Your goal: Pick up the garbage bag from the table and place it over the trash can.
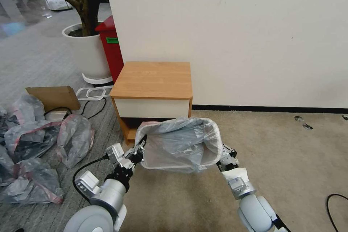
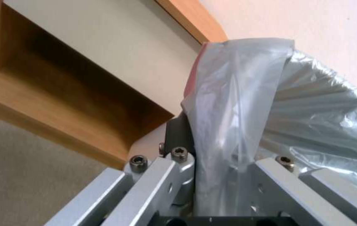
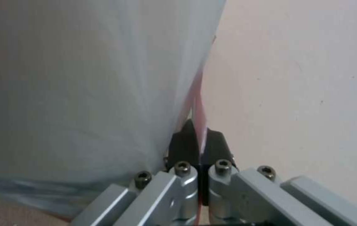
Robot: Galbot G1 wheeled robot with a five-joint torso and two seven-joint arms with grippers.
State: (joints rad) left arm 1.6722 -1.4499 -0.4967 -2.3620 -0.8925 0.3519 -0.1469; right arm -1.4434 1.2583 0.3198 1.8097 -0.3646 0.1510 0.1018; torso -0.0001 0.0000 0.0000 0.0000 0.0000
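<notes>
Head view: garbage bag (image 1: 181,143) draped over trash can (image 1: 208,159), near the table (image 1: 152,79); left gripper (image 1: 140,148) and right gripper (image 1: 223,157) each clenched on its rim

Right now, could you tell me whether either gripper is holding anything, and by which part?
Both hold the garbage bag: the right gripper pinches its pink-red rim band, and the left gripper grips the opposite edge.

The right gripper (image 3: 200,138) pinches the pink-red rim band of the garbage bag (image 3: 82,94), whose grey plastic billows beside its fingers.
</notes>
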